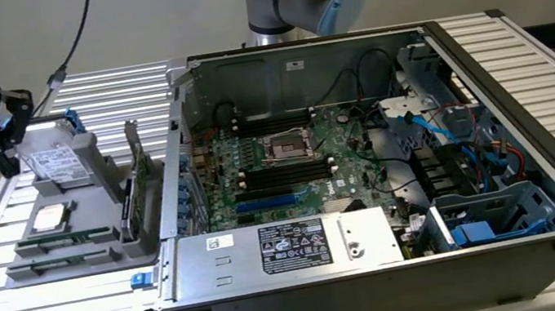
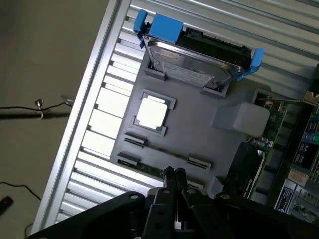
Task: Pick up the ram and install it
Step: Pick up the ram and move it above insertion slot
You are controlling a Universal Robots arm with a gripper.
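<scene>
While the gripper [image 2: 174,172] hovers with fingers pressed together, the ram [image 2: 147,170] sits in the grey holder's [image 2: 199,134] edge slot on the table [image 2: 99,114], just beneath the fingertips, lengthwise along that edge.

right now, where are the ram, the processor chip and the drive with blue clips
the ram [image 2: 147,170], wrist view, on the green strip of its long edge
the processor chip [image 2: 152,112], wrist view, on the middle of its silver top
the drive [image 2: 193,63], wrist view, on its silver top face
</scene>
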